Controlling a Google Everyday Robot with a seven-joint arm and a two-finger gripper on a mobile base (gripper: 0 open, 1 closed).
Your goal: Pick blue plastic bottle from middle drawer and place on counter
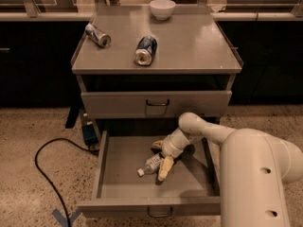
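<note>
The blue plastic bottle [151,164] lies on its side on the floor of the open middle drawer [118,176], its white cap pointing front-left. My gripper [161,157] reaches down into the drawer from the right. Its fingers stand apart: one cream fingertip [164,168] rests by the front side of the bottle's base end, the other [157,145] is behind it. The bottle lies on the drawer floor, not lifted. The counter [189,46] is the grey cabinet top above.
Two dented blue-and-silver cans [98,35] [145,50] lie on the counter, with a white bowl [162,8] at its back edge. The upper drawer front [156,103] is closed just above my arm. A black cable [45,162] and a blue box [88,133] lie on the floor to the left.
</note>
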